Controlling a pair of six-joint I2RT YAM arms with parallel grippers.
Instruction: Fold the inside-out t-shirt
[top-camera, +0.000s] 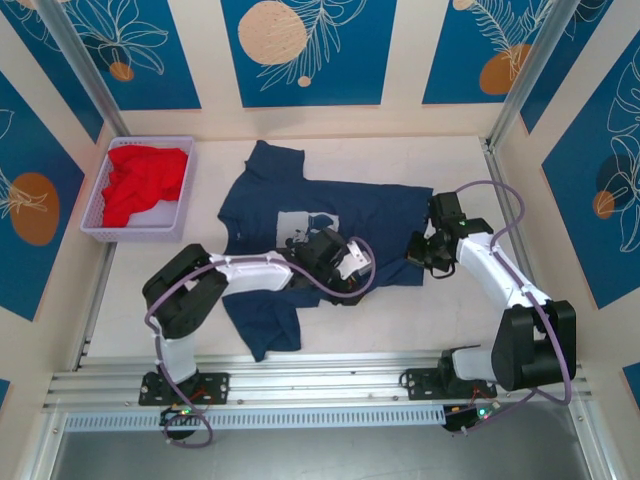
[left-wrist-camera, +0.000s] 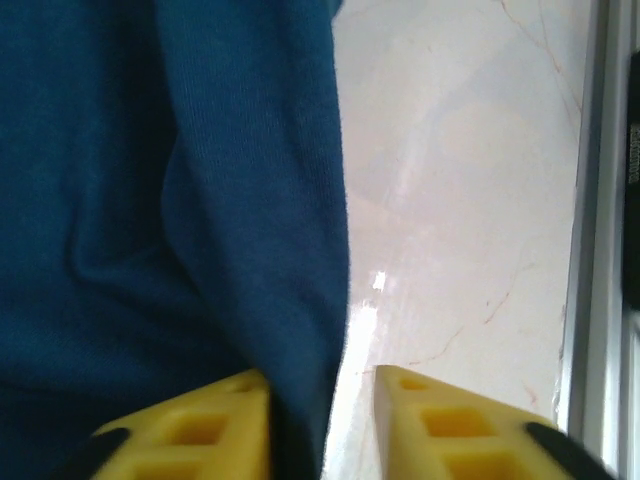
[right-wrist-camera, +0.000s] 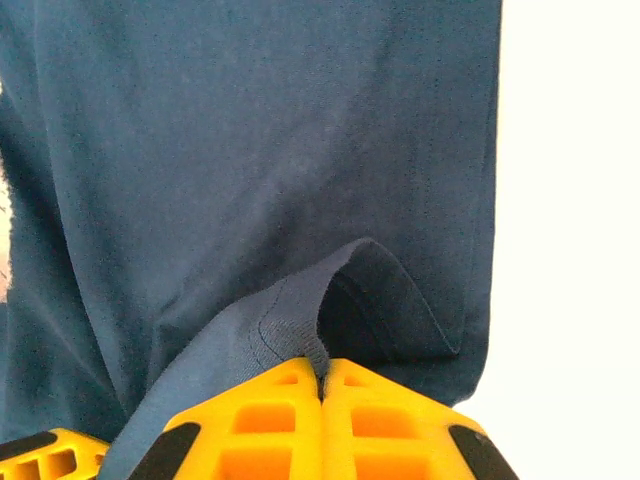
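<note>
The navy inside-out t-shirt (top-camera: 330, 205) lies spread on the white table, its pale print (top-camera: 300, 225) facing up. My left gripper (top-camera: 350, 268) rests over the shirt's lower edge. In the left wrist view its yellow fingers (left-wrist-camera: 215, 430) stand apart, and the shirt's edge (left-wrist-camera: 200, 200) hangs between them against the left finger without being pinched. My right gripper (top-camera: 420, 250) sits at the shirt's right edge. In the right wrist view that gripper (right-wrist-camera: 322, 362) is shut on a raised fold of the shirt's hem (right-wrist-camera: 290, 310).
A lilac basket (top-camera: 100, 215) holding a red garment (top-camera: 145, 180) stands at the back left. Bare table (top-camera: 450, 170) lies right of the shirt. A metal rail (top-camera: 320, 385) runs along the near edge, also seen as a rail (left-wrist-camera: 600, 250) on the right.
</note>
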